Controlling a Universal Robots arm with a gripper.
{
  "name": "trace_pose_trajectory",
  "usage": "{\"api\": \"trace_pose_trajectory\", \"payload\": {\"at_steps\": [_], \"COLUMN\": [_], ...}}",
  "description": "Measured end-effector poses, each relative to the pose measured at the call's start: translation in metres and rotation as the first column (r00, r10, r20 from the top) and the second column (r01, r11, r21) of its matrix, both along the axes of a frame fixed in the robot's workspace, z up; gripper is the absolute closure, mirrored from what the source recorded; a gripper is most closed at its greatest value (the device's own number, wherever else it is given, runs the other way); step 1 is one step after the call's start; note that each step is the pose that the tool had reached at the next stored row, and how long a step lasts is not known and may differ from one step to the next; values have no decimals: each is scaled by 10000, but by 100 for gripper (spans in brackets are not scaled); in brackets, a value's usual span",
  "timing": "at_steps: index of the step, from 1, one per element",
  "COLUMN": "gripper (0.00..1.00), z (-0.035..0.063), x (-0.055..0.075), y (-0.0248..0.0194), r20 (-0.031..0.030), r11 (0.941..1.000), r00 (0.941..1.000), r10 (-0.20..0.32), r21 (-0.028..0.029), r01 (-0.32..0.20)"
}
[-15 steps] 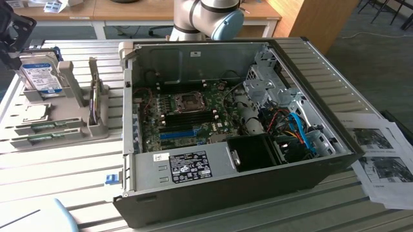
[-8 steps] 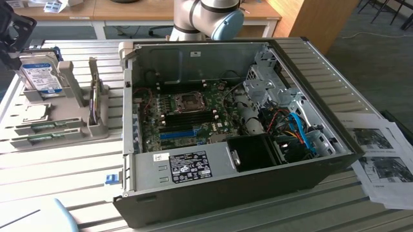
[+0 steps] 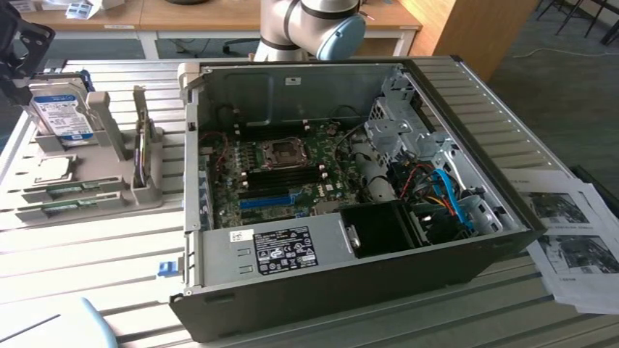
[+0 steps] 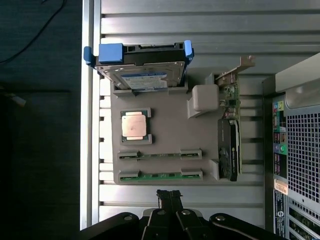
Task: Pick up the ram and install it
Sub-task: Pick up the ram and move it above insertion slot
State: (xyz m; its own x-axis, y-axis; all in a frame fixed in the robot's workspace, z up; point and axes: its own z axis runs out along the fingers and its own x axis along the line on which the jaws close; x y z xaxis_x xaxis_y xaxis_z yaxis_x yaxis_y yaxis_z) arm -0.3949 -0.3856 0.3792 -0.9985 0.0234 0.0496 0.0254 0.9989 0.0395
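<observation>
Two ram sticks, thin green boards, stand on edge in the slots of a grey parts holder. One ram stick is in the outer slot and the other lies beside it. My gripper hangs high above the table, just off the holder's edge on the ram side. Its dark fingers are pressed together and hold nothing. The open computer case lies at the exterior view's right of the holder, with its motherboard facing up.
The holder also carries a hard drive in a blue bracket, a square silvery processor and an expansion card on edge. Printed sheets lie at the case's right in the exterior view. The table is slatted metal.
</observation>
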Motion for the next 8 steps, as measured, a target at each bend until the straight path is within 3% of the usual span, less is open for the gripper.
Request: {"api": "trace_pose_trajectory", "payload": {"at_steps": [8], "gripper": [91], "z": [0], "x": [0], "y": [0], "r20": [1], "r11": [10000], "r00": [10000], "r10": [1], "r21": [0], "r01": [-1]}}
